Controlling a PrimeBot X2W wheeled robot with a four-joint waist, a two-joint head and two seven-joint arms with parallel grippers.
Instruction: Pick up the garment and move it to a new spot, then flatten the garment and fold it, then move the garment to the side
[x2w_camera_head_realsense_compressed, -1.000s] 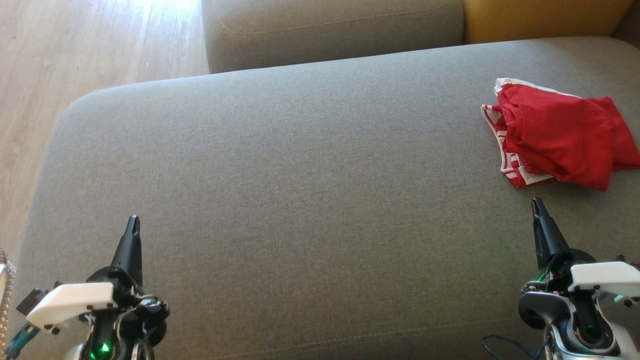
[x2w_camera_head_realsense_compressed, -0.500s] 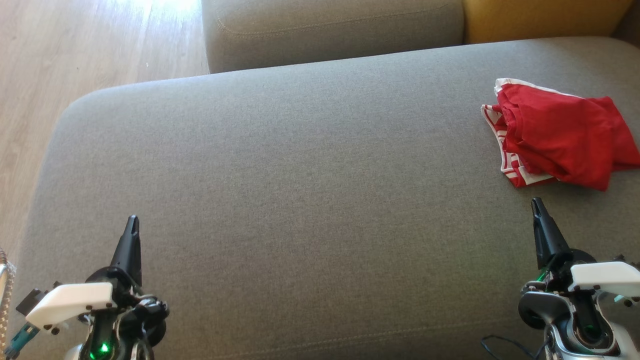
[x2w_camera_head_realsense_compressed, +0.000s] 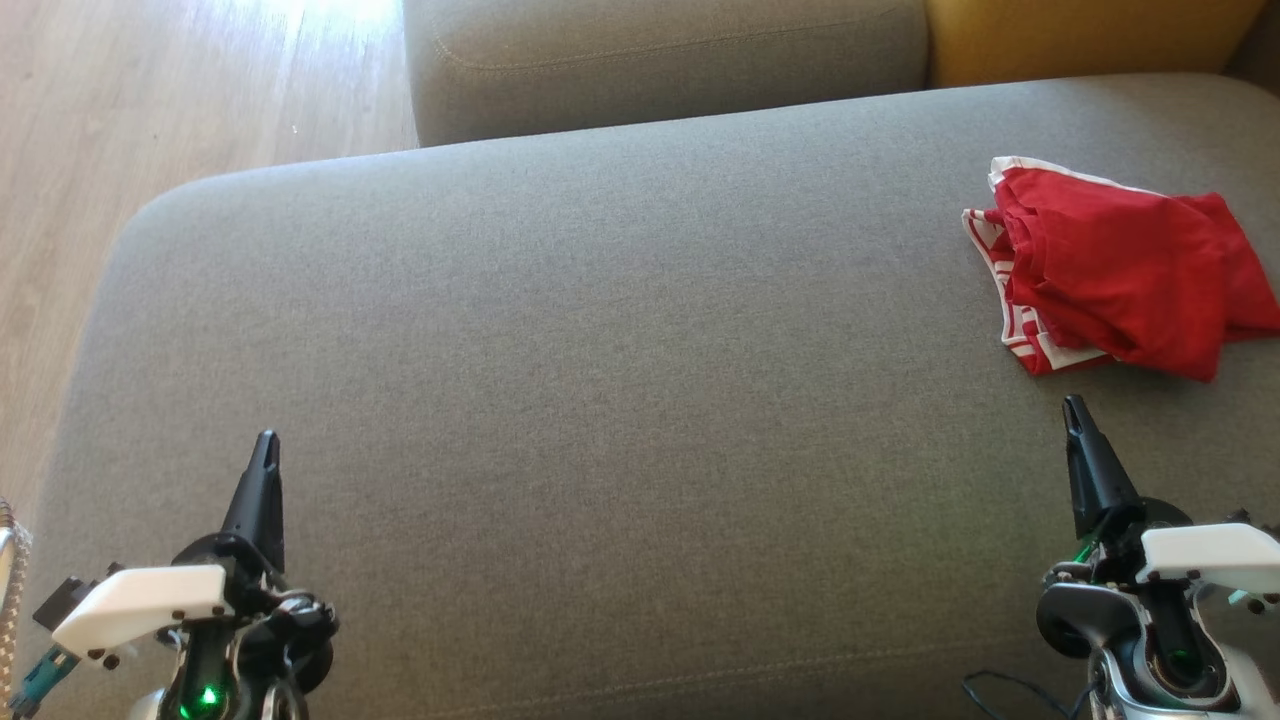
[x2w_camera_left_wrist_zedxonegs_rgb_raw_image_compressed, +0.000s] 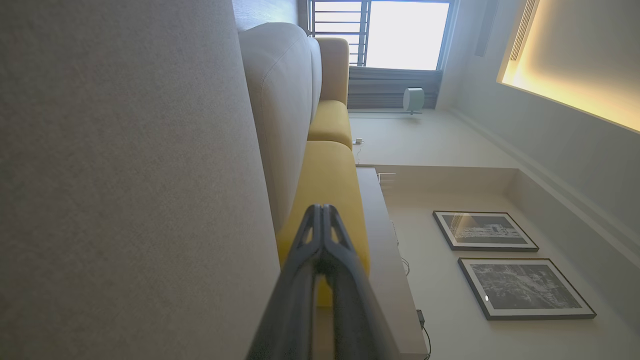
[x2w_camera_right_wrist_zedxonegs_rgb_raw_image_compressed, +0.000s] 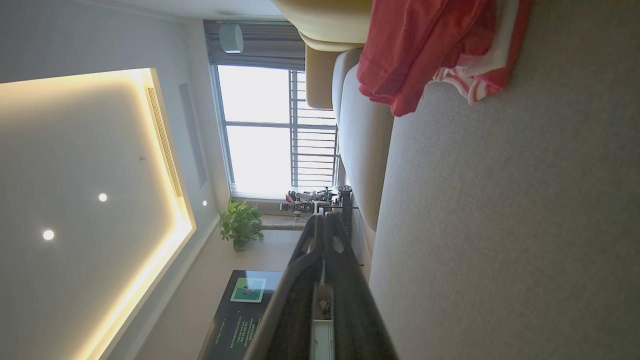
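The garment (x2w_camera_head_realsense_compressed: 1120, 270) is a red piece with a red-and-white striped band, lying folded in a small bundle at the far right of the grey sofa cushion (x2w_camera_head_realsense_compressed: 600, 380). In the right wrist view the garment (x2w_camera_right_wrist_zedxonegs_rgb_raw_image_compressed: 425, 45) sits at the top, ahead of the fingers. My right gripper (x2w_camera_head_realsense_compressed: 1073, 408) is shut and empty, hovering a short way in front of the garment, apart from it. My left gripper (x2w_camera_head_realsense_compressed: 266, 443) is shut and empty over the cushion's near left. Both pairs of fingers press together in the wrist views: left gripper (x2w_camera_left_wrist_zedxonegs_rgb_raw_image_compressed: 322, 210), right gripper (x2w_camera_right_wrist_zedxonegs_rgb_raw_image_compressed: 324, 217).
A second grey cushion (x2w_camera_head_realsense_compressed: 660, 60) and a yellow cushion (x2w_camera_head_realsense_compressed: 1090, 35) lie behind the seat. Wooden floor (x2w_camera_head_realsense_compressed: 150, 120) runs along the left past the cushion's rounded edge. The wide middle of the seat is bare fabric.
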